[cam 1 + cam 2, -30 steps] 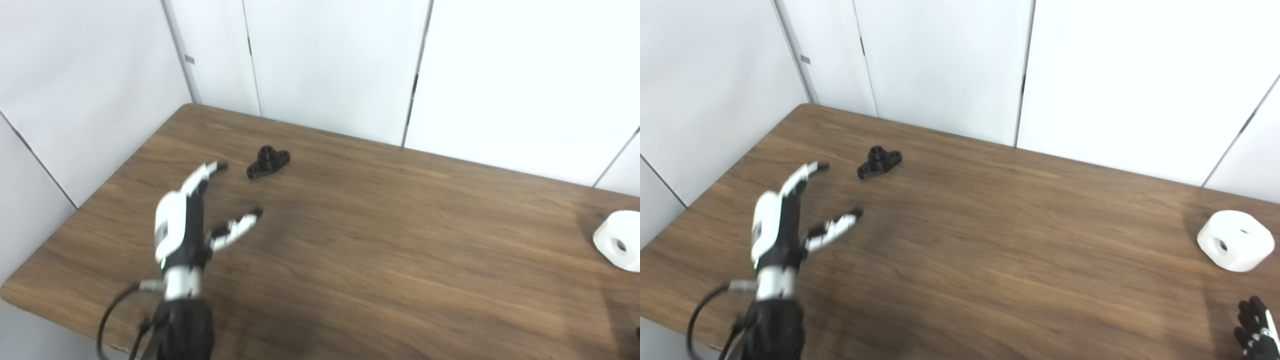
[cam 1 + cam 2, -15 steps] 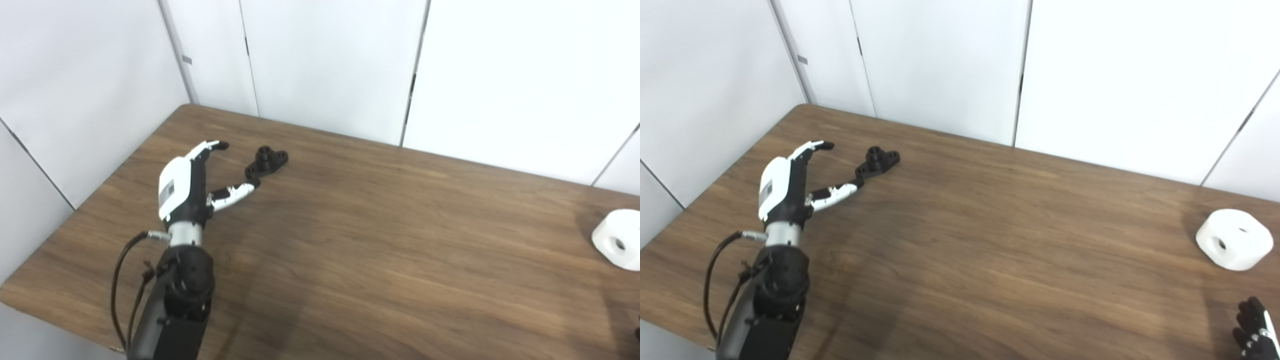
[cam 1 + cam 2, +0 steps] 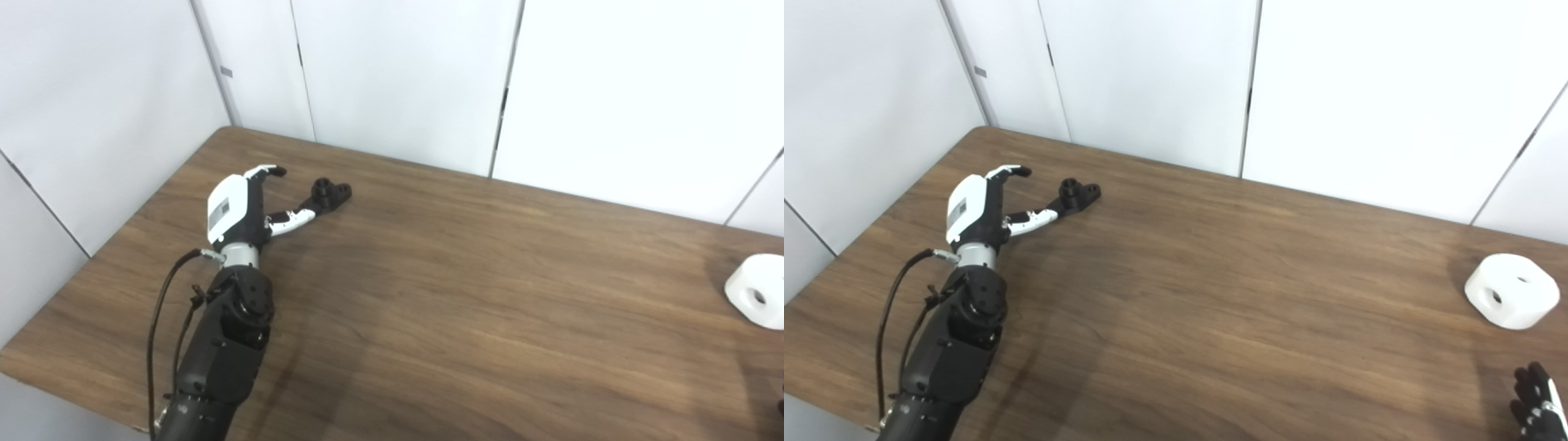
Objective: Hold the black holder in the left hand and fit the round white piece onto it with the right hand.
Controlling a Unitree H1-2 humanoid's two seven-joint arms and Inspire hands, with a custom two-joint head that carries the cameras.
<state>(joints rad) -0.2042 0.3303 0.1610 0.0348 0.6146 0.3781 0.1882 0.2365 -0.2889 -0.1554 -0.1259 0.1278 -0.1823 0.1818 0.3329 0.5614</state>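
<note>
The table (image 3: 465,294) is a dark brown wooden top with a clear grain, and it fills most of both views. Behind it stand plain white wall panels (image 3: 398,73) with thin dark seams between them, and the far left corner of the table meets these panels. The light is even and gives soft shadows on the wood. No box, tray or other container shows on the surface; only two loose parts lie there. The black holder (image 3: 327,193) lies flat on the wood near the far left corner, with its short round collar pointing up. The round white piece (image 3: 1511,291) sits well apart from it, at the right edge of the table, and it has a small hole in its side wall. In the left eye view this piece is partly cut by the picture's edge. The left hand (image 3: 240,205) comes in from the bottom left on a black arm with a loose cable beside it. Its fingers are spread, with the thumb reaching toward the holder, and the thumb tip is at the near end of the holder; I cannot tell if it really touches. The hand holds nothing. The right hand (image 3: 1536,401) shows only as some dark fingertips in the bottom right corner of the right eye view, near the white piece but not touching it. I cannot tell how its fingers stand.
</note>
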